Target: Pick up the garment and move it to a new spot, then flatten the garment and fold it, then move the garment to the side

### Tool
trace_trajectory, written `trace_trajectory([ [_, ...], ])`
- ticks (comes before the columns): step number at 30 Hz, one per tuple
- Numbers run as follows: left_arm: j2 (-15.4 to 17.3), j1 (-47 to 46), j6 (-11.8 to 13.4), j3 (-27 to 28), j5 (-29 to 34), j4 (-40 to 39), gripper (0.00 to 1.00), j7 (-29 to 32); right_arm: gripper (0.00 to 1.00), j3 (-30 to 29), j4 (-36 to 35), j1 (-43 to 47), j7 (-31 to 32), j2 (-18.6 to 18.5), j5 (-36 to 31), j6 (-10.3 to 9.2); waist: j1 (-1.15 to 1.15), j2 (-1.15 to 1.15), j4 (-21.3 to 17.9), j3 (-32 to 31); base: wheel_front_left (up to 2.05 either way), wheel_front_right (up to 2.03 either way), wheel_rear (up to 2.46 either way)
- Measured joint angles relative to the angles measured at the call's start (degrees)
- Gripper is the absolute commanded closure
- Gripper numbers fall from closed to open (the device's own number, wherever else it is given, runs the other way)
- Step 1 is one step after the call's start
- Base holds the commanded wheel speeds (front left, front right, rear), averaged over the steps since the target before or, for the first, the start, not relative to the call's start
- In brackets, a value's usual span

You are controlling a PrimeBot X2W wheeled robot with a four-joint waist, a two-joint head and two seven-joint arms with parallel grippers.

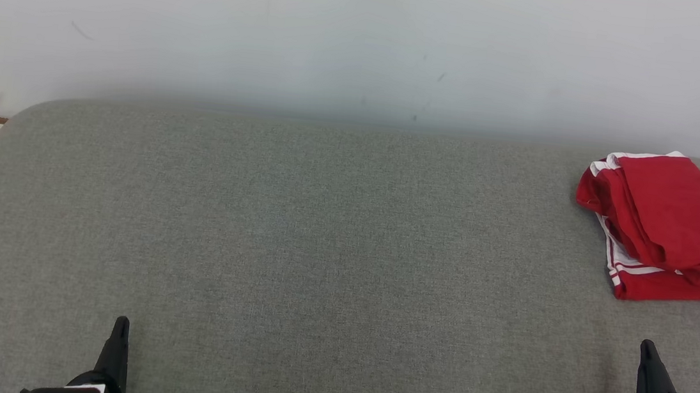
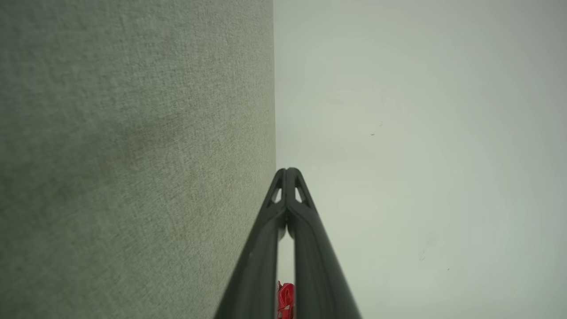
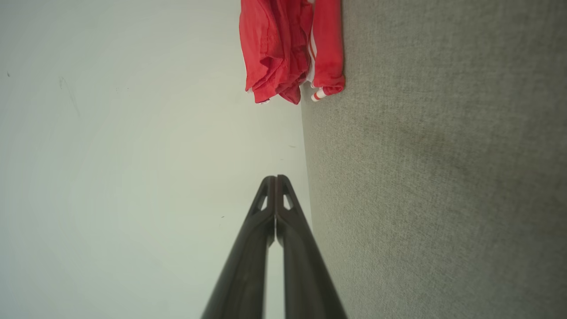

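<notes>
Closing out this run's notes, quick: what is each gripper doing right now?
Left gripper: shut, holding nothing.
Right gripper: shut, holding nothing; the red garment lies apart from it.

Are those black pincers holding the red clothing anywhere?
Nothing is held. The left gripper and right gripper are shut and empty; the folded red garment lies apart on the grey surface.
</notes>
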Motion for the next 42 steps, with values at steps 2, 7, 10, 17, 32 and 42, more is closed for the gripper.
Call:
trace_trajectory([
  [2, 0.0, 0.0, 0.0, 0.0, 0.0, 0.0, 1.0, 0.0, 1.0, -0.02, 0.0, -0.01, 0.01, 0.01, 0.0, 0.0, 0.0, 0.0, 0.0, 0.0, 0.0, 0.0, 0.0],
  [7, 0.0, 0.0, 0.0, 0.0, 0.0, 0.0, 1.0, 0.0, 1.0, -0.11, 0.0, -0.01, 0.08, 0.04, -0.05, 0.0, 0.0, 0.0, 0.0, 0.0, 0.0, 0.0, 0.0],
  [10, 0.0, 0.0, 0.0, 0.0, 0.0, 0.0, 1.0, 0.0, 1.0, -0.15, 0.0, -0.02, 0.09, 0.08, -0.05, 0.0, 0.0, 0.0, 0.0, 0.0, 0.0, 0.0, 0.0],
  [17, 0.0, 0.0, 0.0, 0.0, 0.0, 0.0, 1.0, 0.0, 1.0, -0.23, 0.01, -0.03, 0.23, 0.13, -0.08, 0.0, 0.0, 0.0, 0.0, 0.0, 0.0, 0.0, 0.0],
  [32, 0.0, 0.0, 0.0, 0.0, 0.0, 0.0, 1.0, 0.01, 1.0, -0.35, 0.01, -0.08, 0.25, 0.21, -0.31, -0.01, 0.0, 0.0, 0.0, 0.0, 0.0, 0.0, 0.0],
  [42, 0.0, 0.0, 0.0, 0.0, 0.0, 0.0, 1.0, 0.0, 1.0, -0.43, 0.02, -0.09, 0.26, 0.24, -0.33, 0.0, 0.0, 0.0, 0.0, 0.0, 0.0, 0.0, 0.0],
])
